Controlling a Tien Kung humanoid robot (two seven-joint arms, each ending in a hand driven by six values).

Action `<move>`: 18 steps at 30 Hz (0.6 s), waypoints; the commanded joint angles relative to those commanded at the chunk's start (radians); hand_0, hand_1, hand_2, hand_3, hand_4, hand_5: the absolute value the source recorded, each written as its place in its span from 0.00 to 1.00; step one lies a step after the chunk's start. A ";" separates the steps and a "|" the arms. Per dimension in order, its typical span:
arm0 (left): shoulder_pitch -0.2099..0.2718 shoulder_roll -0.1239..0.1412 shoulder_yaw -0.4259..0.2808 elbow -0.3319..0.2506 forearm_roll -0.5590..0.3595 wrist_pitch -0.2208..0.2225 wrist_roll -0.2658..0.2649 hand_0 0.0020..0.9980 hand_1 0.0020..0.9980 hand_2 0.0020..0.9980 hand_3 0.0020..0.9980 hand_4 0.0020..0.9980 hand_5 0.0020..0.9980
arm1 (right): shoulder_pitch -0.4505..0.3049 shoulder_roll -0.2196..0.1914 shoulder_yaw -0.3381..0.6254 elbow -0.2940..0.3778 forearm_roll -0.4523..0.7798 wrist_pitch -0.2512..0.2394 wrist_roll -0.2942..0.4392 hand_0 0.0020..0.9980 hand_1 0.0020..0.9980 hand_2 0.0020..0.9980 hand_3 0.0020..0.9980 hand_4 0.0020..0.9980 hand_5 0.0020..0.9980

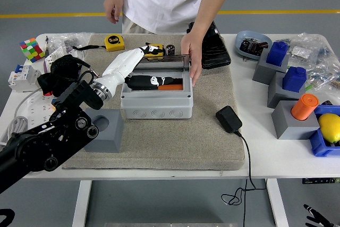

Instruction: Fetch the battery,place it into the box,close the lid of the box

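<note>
Head view: a white table (276, 158) with a beige mat (175, 136) laid over its middle.
Box: a grey box (155, 99) stands on the mat, its top open, its clear lid (164, 60) raised at the far side.
Battery: an orange block, apparently the battery (171, 86), lies inside the box toward its right side.
Left hand: the white left hand (142, 67) reaches in from the left over the box's far left part; its black fingers (151, 81) lie stretched out inside the box, along the far side of the battery, and hold nothing that can be made out.
Left arm: the black arm (53, 136) crosses the lower left of the table, beside a grey block (106, 131) on the mat.
Person: a person in a white shirt stands at the far side; one hand (192, 57) rests on the box's right far corner by the lid, the other hand (112, 10) hangs clear of the table.
Behind the box: a yellow tape measure (114, 41) sits on the mat's far edge.
Right of the box: a black charger (229, 119) lies on the mat with its cord over the table's near edge.
Far left: a colour cube (31, 49).
Far right: blue blocks (287, 65), an orange cylinder (305, 107) and a yellow lemon (330, 127).
</note>
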 joint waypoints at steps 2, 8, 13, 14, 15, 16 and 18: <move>0.008 0.006 0.000 -0.013 -0.001 -0.001 0.001 0.74 0.82 0.79 0.80 1.00 0.64 | 0.000 0.000 0.002 0.000 -0.001 0.000 0.000 0.64 0.69 0.66 0.56 0.93 0.48; 0.032 0.021 0.001 -0.043 -0.004 0.000 -0.002 0.73 0.82 0.79 0.80 1.00 0.64 | 0.000 0.000 0.004 0.000 -0.004 0.000 0.000 0.64 0.69 0.66 0.56 0.93 0.48; 0.054 0.036 0.004 -0.066 -0.008 0.000 -0.004 0.73 0.82 0.79 0.79 1.00 0.64 | -0.002 0.001 0.008 0.000 -0.009 -0.001 -0.002 0.64 0.69 0.66 0.56 0.93 0.48; 0.057 0.039 0.006 -0.070 -0.008 0.000 -0.004 0.73 0.82 0.79 0.79 1.00 0.64 | -0.002 0.001 0.008 0.000 -0.010 -0.001 -0.002 0.64 0.69 0.66 0.56 0.93 0.48; 0.061 0.041 0.007 -0.073 -0.009 0.000 -0.004 0.73 0.82 0.78 0.79 1.00 0.64 | -0.003 0.001 0.008 0.000 -0.010 -0.001 -0.002 0.64 0.69 0.66 0.56 0.93 0.48; 0.065 0.044 0.008 -0.077 -0.011 0.000 -0.004 0.73 0.82 0.78 0.79 1.00 0.64 | -0.003 0.001 0.009 0.000 -0.011 -0.001 -0.002 0.64 0.69 0.66 0.56 0.93 0.48; 0.077 0.050 0.012 -0.087 -0.014 -0.002 -0.001 0.73 0.82 0.78 0.79 1.00 0.64 | -0.004 0.002 0.010 0.000 -0.013 -0.001 -0.002 0.64 0.69 0.66 0.56 0.93 0.48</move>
